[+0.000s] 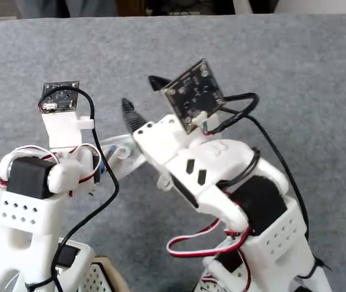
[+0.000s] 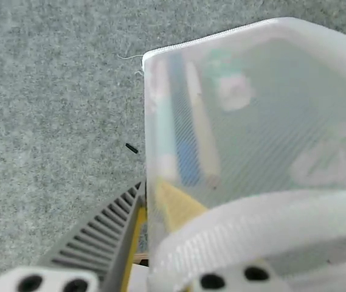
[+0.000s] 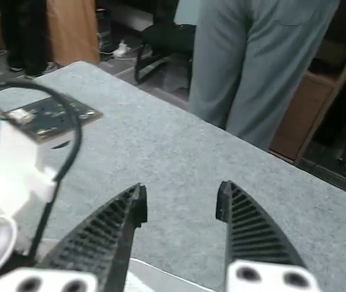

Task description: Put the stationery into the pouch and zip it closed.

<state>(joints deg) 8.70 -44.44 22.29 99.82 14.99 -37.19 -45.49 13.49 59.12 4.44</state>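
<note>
The right pincer (image 3: 179, 207) hangs over the grey table (image 1: 294, 73), jaws spread wide with nothing between them. The left pincer (image 2: 154, 231) clamps the clear pouch (image 2: 252, 121). The pouch sits between the arms near the table's middle. The pens (image 2: 188, 121) inside lie parallel along one pouch edge.

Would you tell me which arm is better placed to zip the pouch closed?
Right, I think: the right hand is open and free above the table, while the left hand is clamped on the pouch.

Grey felt covers the table (image 1: 318, 73); behind it stand a wooden cabinet (image 3: 69, 30) and a dark chair (image 3: 160, 39).
</note>
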